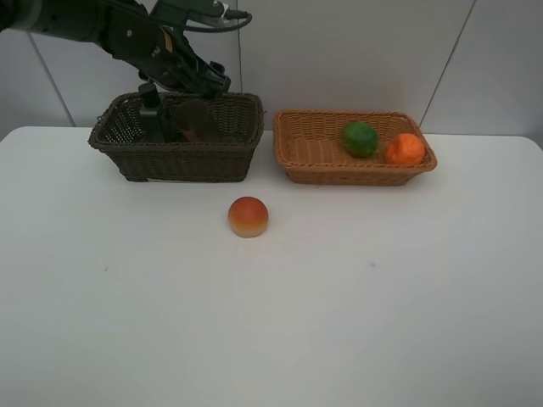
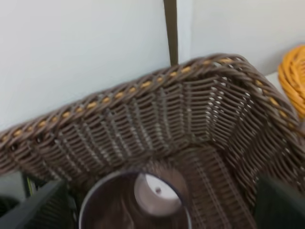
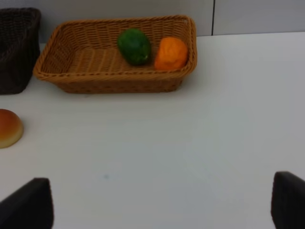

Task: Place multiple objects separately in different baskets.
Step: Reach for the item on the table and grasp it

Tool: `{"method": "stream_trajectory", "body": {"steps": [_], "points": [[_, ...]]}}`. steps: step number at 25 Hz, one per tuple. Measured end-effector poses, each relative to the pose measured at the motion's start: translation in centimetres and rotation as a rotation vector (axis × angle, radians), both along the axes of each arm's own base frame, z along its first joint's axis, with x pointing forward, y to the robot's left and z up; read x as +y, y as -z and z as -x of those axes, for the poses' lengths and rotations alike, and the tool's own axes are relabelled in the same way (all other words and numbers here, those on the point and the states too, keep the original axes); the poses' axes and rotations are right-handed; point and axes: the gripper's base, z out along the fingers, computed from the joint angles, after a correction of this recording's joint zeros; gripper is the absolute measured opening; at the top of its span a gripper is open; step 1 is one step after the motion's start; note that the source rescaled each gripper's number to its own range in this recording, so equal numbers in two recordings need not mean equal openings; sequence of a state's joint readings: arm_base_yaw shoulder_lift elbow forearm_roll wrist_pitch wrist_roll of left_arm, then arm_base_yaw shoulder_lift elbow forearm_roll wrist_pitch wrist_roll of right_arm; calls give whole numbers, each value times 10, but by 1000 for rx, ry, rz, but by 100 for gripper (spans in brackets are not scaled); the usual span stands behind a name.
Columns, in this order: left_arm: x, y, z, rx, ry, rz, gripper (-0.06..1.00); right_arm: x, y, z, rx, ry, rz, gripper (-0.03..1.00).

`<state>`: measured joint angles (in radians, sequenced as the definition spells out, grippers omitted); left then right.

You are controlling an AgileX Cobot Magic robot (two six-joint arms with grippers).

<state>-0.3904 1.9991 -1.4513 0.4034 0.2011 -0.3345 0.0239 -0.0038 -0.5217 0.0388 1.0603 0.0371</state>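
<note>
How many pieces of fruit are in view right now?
2. A green fruit and an orange lie in the light basket; a bread bun sits on the table. The dark basket could hide more.

The dark basket (image 1: 178, 140) is coarse woven wicker, matt brown (pale yellow strands run through its rim). The light basket (image 1: 352, 148) is finer wicker, orange-tan. The table (image 1: 271, 314) is smooth matt white. The bun (image 1: 248, 216) looks smooth, the orange (image 1: 405, 149) dimpled, the cup (image 2: 136, 205) translucent plastic.
</note>
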Motion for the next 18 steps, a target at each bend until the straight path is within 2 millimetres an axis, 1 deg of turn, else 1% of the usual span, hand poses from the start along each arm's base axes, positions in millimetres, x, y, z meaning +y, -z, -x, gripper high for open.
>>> {"method": "stream_trajectory", "body": {"steps": [4, 9, 15, 18], "points": [[-9, -15, 15, 40, -5, -9, 100, 0, 0, 0, 0, -1, -1, 100], [-18, -27, 32, 104, -13, -18, 100, 0, 0, 0, 0, -1, -1, 100], [-21, -50, 47, 205, -23, -39, 100, 0, 0, 0, 0, -1, -1, 100], [-22, -57, 52, 286, -9, -66, 100, 0, 0, 0, 0, -1, -1, 100]]}}
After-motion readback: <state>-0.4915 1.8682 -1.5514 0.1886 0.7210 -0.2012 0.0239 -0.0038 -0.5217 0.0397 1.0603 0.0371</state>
